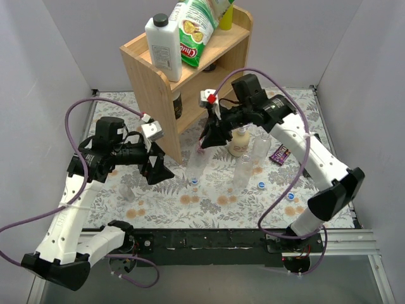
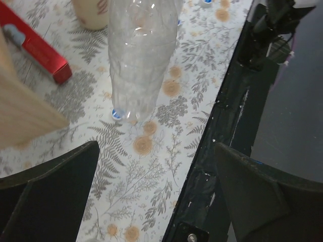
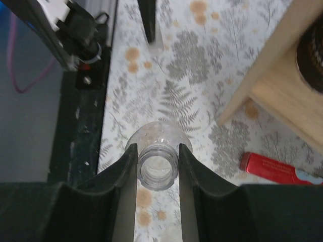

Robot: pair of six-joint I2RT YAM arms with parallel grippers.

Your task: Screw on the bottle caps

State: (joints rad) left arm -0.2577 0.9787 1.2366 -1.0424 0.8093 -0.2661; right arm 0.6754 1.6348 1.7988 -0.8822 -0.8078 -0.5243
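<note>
The wooden shelf (image 1: 158, 82) is taking the back-left of the table (image 1: 158, 209). Its front leg is standing near the clear bottle (image 1: 197, 163) that the right gripper (image 3: 157, 148) is clamping by the neck, so room is getting narrow there. On the right, two more bottles (image 1: 242, 171) and the beige soap bottle (image 1: 239, 142) are crowding together. The left gripper (image 1: 159, 172) is hanging with its fingers wide apart. Open table is lying between it and the held bottle — only a blue cap (image 2: 117, 114) is sitting at the bottle's foot. The front strip is also lying open.
</note>
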